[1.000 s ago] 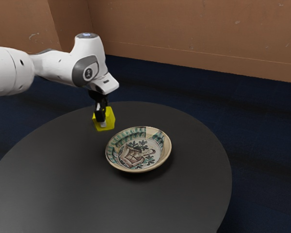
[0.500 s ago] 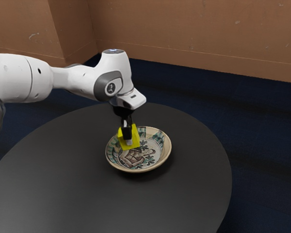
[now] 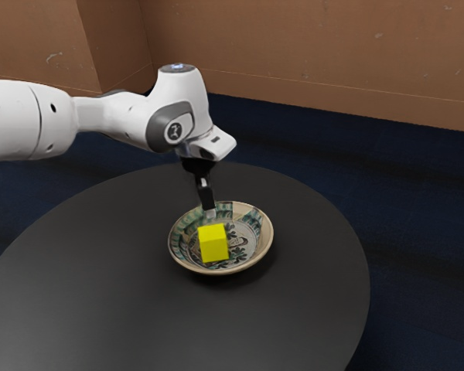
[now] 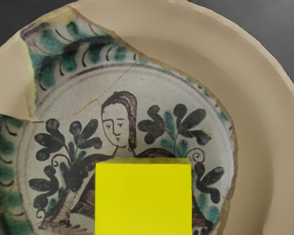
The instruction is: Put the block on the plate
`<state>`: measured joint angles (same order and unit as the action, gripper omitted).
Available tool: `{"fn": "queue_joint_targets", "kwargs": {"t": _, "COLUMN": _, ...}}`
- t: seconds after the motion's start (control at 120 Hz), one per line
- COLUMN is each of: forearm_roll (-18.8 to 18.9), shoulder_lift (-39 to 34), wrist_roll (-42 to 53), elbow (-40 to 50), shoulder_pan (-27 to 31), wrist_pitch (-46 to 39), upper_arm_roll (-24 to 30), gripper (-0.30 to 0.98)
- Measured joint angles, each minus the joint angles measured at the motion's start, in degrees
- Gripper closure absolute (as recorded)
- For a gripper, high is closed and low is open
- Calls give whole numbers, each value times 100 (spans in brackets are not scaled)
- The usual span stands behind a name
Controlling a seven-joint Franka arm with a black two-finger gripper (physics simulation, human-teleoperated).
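Observation:
Below the black gripper (image 3: 209,212), the yellow block (image 3: 214,243) is upright inside the patterned plate (image 3: 264,234), toward its front edge in the exterior view. The gripper is over the plate, just above and behind the block there, and a small gap shows between them. In the wrist view the block (image 4: 143,198) covers part of the painted figure on the plate (image 4: 257,112). The block's underside is hidden.
The plate stands on a round dark table (image 3: 100,286), whose curved edge runs past it on the exterior view's right. Brown walls (image 3: 309,46) and a dark blue floor (image 3: 417,193) lie beyond.
The block went with my gripper toward the exterior view's right and over the plate. Since then it has come out of my gripper and is lower, while my hand has risen a little.

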<state>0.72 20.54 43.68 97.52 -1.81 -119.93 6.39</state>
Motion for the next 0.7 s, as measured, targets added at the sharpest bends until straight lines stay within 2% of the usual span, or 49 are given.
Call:
{"fn": "queue_joint_targets", "kwargs": {"t": 0.2, "forearm_roll": -37, "shoulder_lift": -490, "wrist_roll": -831, "elbow": 22, "shoulder_pan": -63, "wrist_pitch": -346, "upper_arm_roll": -142, "gripper": 2}}
{"fn": "queue_joint_targets", "kwargs": {"t": 0.45, "forearm_roll": -138, "shoulder_lift": -1144, "wrist_roll": -2221, "elbow": 10, "shoulder_pan": -323, "wrist_pitch": 186, "upper_arm_roll": -1116, "gripper": 1}}
{"fn": "queue_joint_targets", "kwargs": {"t": 0.7, "forearm_roll": 378, "shoulder_lift": -2044, "wrist_roll": -3186, "elbow": 451, "shoulder_pan": -556, "wrist_pitch": 754, "upper_arm_roll": -1218, "gripper": 0}}
